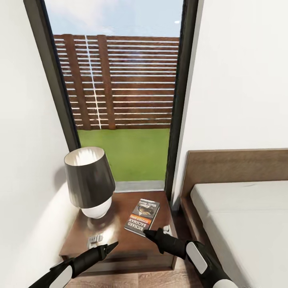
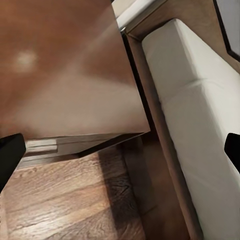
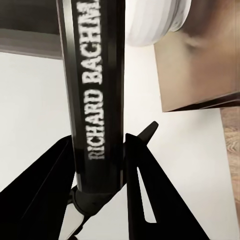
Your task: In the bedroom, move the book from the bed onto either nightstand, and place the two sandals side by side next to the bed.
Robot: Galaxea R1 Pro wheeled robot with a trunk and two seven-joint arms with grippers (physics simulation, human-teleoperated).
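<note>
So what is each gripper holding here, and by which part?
The right gripper pinches the book at its near edge by the spine; the left gripper holds nothing.

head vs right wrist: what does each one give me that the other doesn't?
Head alone: the window with fence and lawn, the bed, the left gripper over the nightstand's front edge, and the book's cover, held above the nightstand. Right wrist alone: the book's spine up close between the right gripper's fingers, which clamp it. Both: book, nightstand, lamp base, right gripper.
</note>
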